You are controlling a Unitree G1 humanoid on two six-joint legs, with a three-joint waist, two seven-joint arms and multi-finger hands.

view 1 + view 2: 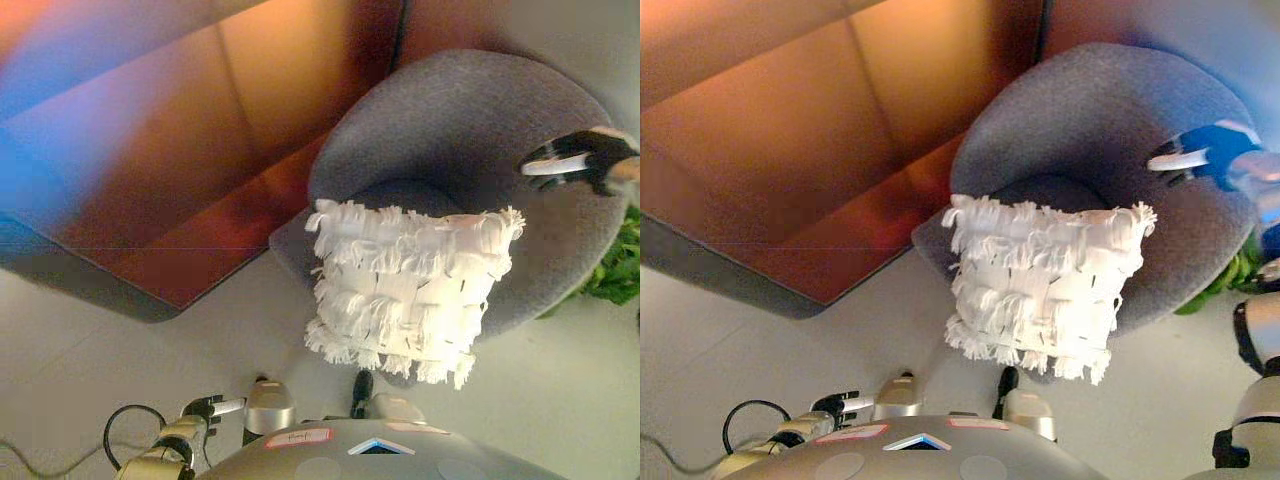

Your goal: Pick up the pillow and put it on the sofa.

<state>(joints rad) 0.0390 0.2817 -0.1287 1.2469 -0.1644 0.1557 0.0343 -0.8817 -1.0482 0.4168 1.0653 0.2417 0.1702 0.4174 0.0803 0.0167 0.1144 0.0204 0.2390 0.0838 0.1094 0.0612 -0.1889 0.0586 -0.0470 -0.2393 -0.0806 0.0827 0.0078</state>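
A white fringed pillow [405, 292] is in the air above the front of the seat of a round grey sofa chair [450, 120], and its lower fringe reaches past the seat's front edge. My right hand [585, 160] hovers over the right side of the chair's backrest, up and to the right of the pillow and apart from it. Its fingers are straight and hold nothing. My left hand [205, 408] hangs low at the bottom left, near the floor and far from the pillow, with relaxed, empty fingers.
A large brown panel [170, 150] with a dark edge fills the upper left, close to the chair's left side. A green plant [620, 265] stands at the right edge behind the chair. Pale floor [120, 360] lies in front of the chair.
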